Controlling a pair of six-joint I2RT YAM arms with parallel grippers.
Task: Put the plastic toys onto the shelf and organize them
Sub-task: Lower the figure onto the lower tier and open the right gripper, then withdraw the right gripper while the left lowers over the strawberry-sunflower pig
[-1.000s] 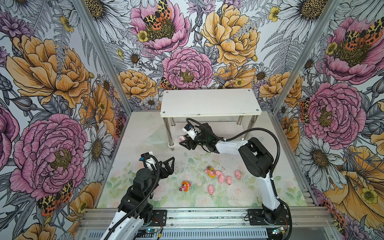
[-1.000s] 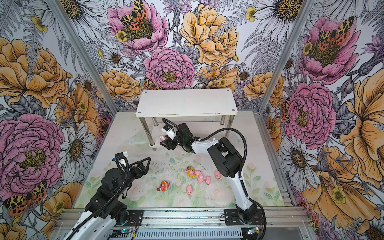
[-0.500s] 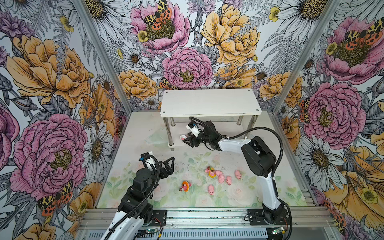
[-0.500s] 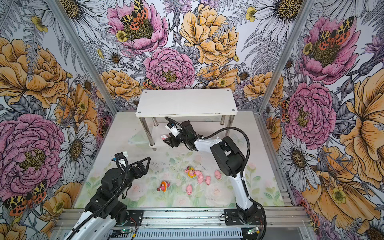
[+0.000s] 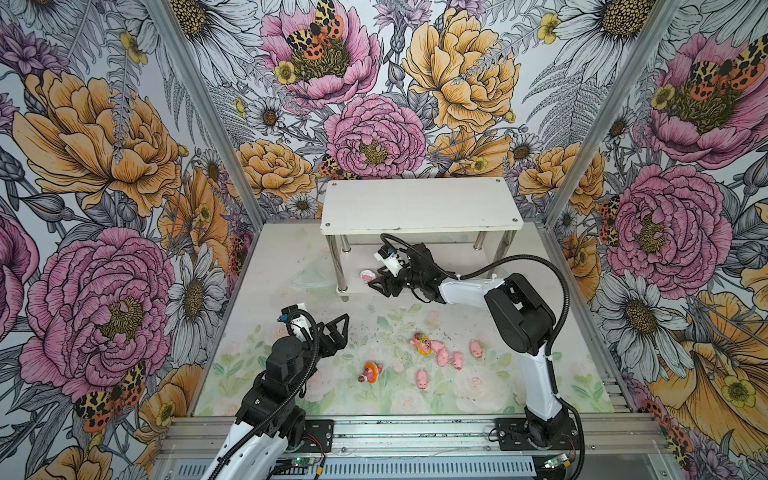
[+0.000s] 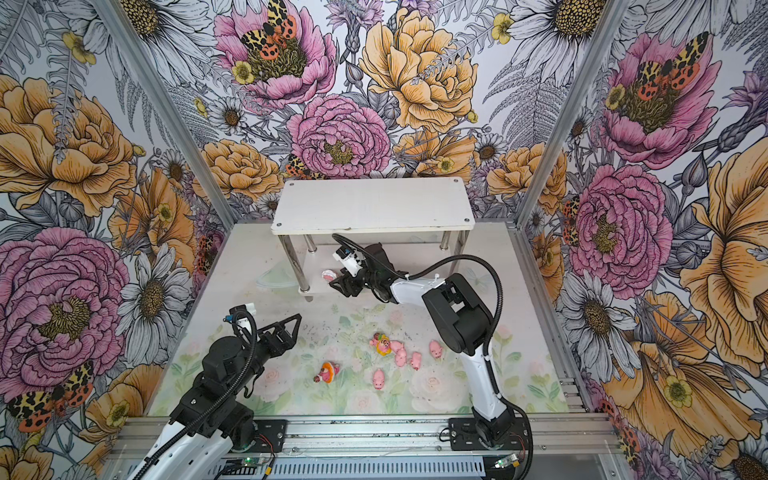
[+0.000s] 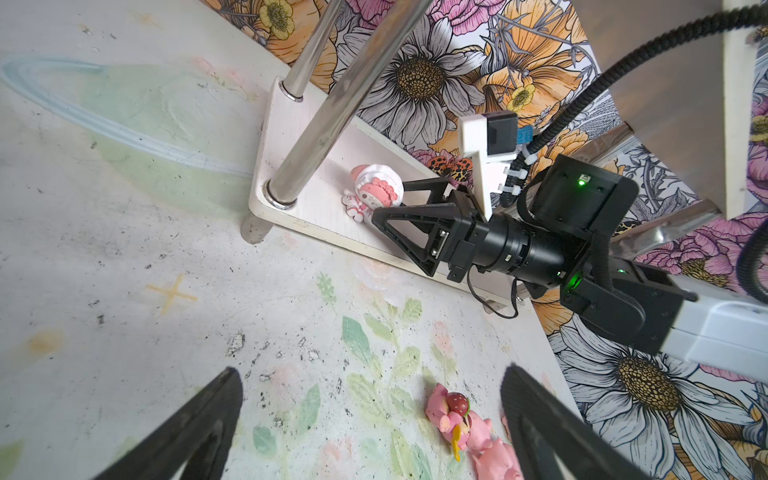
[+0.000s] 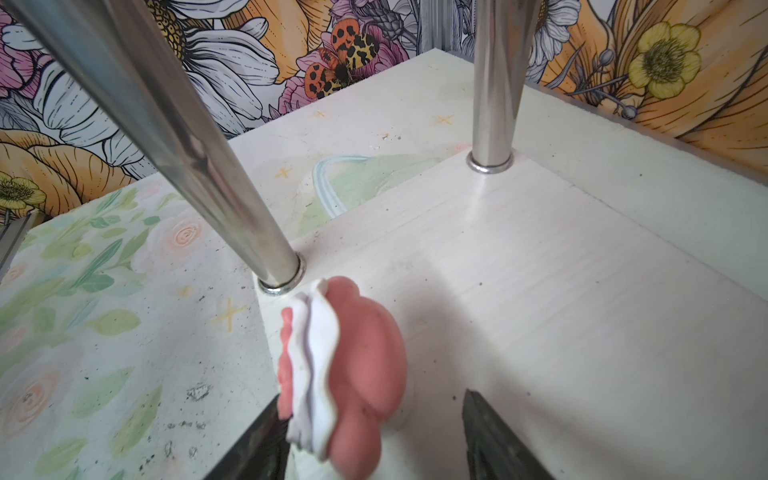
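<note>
The shelf (image 5: 419,203) (image 6: 374,203) stands at the back of the table. On its lower tier (image 7: 324,199) (image 8: 540,291), near the front left leg, stands the white-rimmed toy (image 5: 367,274) (image 6: 328,274) (image 7: 376,193) (image 8: 345,365). My right gripper (image 5: 379,281) (image 6: 338,282) (image 7: 388,201) (image 8: 372,397) is open just to the right of it. My left gripper (image 5: 338,328) (image 6: 286,328) (image 7: 370,370) hovers wide open and empty over the table. The yellow-rimmed toy (image 5: 423,344) (image 7: 453,411), the orange-rimmed toy (image 5: 370,372) (image 6: 327,372) and several pink pigs (image 5: 440,356) (image 6: 401,357) lie on the table.
The shelf's metal legs (image 8: 187,137) (image 7: 332,104) flank the right gripper, and the top tier hangs close above it. The right arm (image 5: 515,316) reaches over the table just behind the pigs. Flowered walls close in the back and both sides.
The right gripper has shifted slightly at the front of the lower tier, away from the toy. The left arm has not moved.
</note>
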